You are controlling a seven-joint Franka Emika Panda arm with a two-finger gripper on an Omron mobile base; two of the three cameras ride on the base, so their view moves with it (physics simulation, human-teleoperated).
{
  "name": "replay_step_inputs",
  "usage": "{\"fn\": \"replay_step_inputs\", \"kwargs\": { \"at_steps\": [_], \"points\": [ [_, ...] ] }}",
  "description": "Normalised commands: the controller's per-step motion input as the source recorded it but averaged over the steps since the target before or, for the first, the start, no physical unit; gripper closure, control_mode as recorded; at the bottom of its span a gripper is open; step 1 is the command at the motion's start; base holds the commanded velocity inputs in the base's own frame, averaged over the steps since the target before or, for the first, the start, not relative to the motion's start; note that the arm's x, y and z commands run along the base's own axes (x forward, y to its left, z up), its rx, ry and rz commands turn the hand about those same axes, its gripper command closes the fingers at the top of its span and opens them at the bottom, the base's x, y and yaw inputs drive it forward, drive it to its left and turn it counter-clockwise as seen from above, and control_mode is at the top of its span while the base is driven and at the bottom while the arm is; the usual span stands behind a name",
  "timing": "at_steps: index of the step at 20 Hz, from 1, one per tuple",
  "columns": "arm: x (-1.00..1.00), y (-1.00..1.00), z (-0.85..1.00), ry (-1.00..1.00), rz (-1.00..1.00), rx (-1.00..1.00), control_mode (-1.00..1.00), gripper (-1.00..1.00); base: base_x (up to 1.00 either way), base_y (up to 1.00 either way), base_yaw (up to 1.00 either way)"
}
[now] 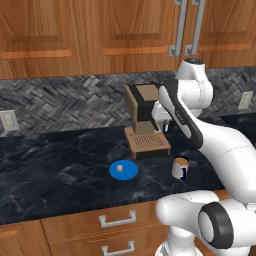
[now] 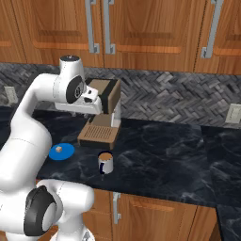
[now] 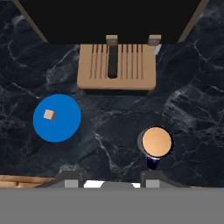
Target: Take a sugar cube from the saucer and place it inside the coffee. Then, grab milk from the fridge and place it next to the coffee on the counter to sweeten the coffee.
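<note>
We note a bright blue saucer (image 3: 57, 118), a pale beige sugar cube (image 3: 49, 115), a white mug (image 1: 180, 167) of brown coffee, black pale-veined tabletop (image 1: 60, 165), grey herringbone backsplash (image 1: 60, 102).

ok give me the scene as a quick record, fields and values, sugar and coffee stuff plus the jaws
sugar cube: lying on the saucer, off centre, untouched
saucer: flat on the counter, beside the coffee, apart from it
coffee: upright, brown liquid inside, no cube visible in it
counter: black marble look, carries saucer, coffee and coffee machine
coffee machine: behind saucer and coffee, against the backsplash
jaws: raised high above the counter, holding nothing, partly apart
task progress: cube not yet picked up
</note>
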Motion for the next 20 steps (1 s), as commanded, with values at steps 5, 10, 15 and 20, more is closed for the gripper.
{"fn": "replay_step_inputs", "kwargs": {
  "at_steps": [5,10,15,20],
  "points": [
    [-0.09,0.07,-0.13,0.00,0.00,0.00,-1.00,-1.00,0.00,0.00,0.00],
    [-0.10,0.51,-0.46,-0.01,0.00,-0.01,-1.00,-1.00,0.00,0.00,0.00],
    [0.00,0.64,-0.53,0.00,0.00,0.00,-1.00,-1.00,0.00,0.00,0.00],
    [0.00,0.70,-0.65,0.00,-0.02,0.00,-1.00,-1.00,0.00,0.00,0.00]
  ]
}}
